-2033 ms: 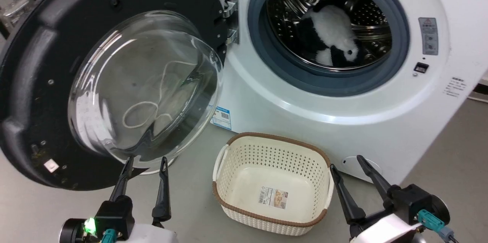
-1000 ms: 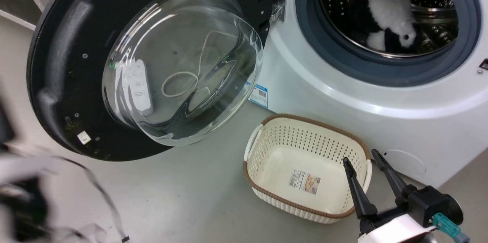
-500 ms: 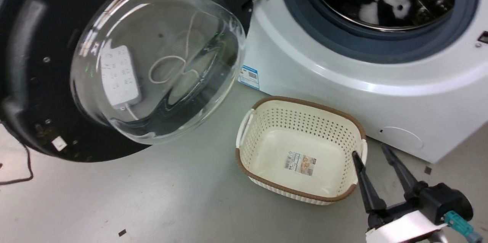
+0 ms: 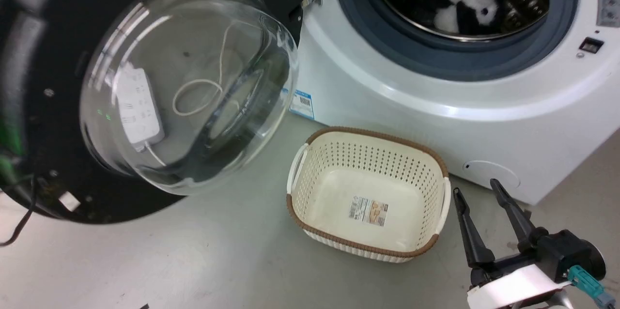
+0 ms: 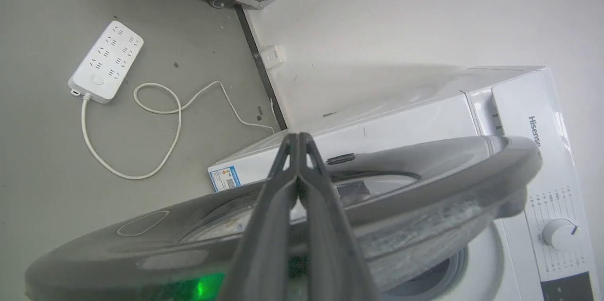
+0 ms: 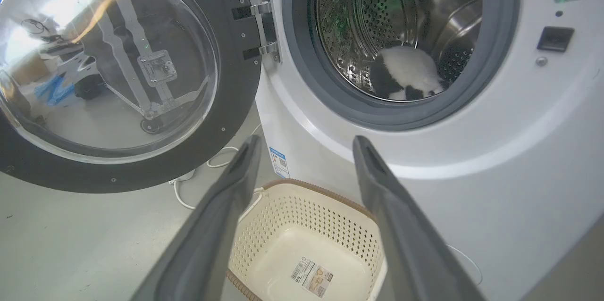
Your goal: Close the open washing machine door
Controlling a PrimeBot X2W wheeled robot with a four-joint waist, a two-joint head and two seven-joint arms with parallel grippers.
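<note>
Black plastic, probably stiff and heavy: push the washing machine door [image 4: 48, 57] at its outer rim. The left gripper [image 5: 298, 143] is closed, the right gripper [image 4: 475, 190] spread.

Dark jaws, white wrist [image 4: 514, 289], teal connector [image 4: 582, 281]

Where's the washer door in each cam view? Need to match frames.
Head view: washing machine door, left half, swung open.
Left wrist view: door edge-on across the lower frame.
Right wrist view: door at upper left.
Shared landmark: blue-edged sticker low on the washing machine.
</note>
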